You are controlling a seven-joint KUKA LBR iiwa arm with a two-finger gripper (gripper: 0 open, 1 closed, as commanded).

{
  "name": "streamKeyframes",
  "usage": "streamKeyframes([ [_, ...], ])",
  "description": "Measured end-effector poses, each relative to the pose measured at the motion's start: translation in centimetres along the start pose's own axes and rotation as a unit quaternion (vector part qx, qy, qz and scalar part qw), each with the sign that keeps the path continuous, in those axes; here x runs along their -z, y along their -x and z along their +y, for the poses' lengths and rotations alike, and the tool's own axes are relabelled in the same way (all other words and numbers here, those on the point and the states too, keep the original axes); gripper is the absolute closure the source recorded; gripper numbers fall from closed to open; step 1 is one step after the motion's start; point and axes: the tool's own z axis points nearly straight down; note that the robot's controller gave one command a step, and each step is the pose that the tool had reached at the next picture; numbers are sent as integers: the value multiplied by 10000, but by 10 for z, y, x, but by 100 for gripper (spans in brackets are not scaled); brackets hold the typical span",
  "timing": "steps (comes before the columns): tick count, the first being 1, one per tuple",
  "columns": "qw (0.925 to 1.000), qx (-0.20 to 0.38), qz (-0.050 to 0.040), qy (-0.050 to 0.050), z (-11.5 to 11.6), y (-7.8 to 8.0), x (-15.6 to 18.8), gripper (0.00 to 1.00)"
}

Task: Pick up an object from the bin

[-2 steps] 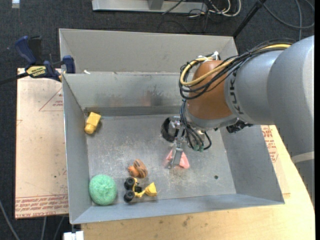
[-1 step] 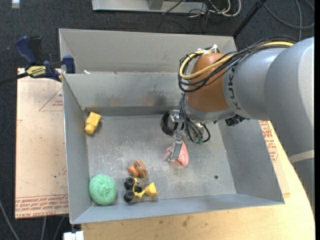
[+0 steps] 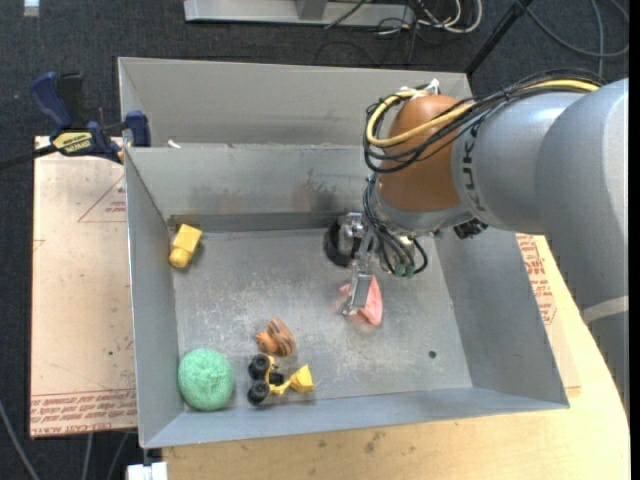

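Note:
My gripper (image 3: 356, 296) hangs over the middle of the bin floor, its thin metal fingers pointing down onto a small pink wedge-shaped thing (image 3: 371, 303). The fingers stand close together at the pink thing's left edge, touching or almost touching it. Whether they clasp it I cannot tell. A black round thing (image 3: 338, 243) lies just behind the gripper near the back wall.
An orange-brown lump (image 3: 275, 339) and a yellow toy vehicle with black wheels (image 3: 277, 379) lie at the front. A green ball (image 3: 206, 378) sits in the front left corner. A yellow block (image 3: 184, 245) rests at the back left. The arm fills the right side.

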Motion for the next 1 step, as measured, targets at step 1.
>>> streamKeyframes([
  [1, 10000, -97, 14, 12, -5, 29, 1, 0],
])
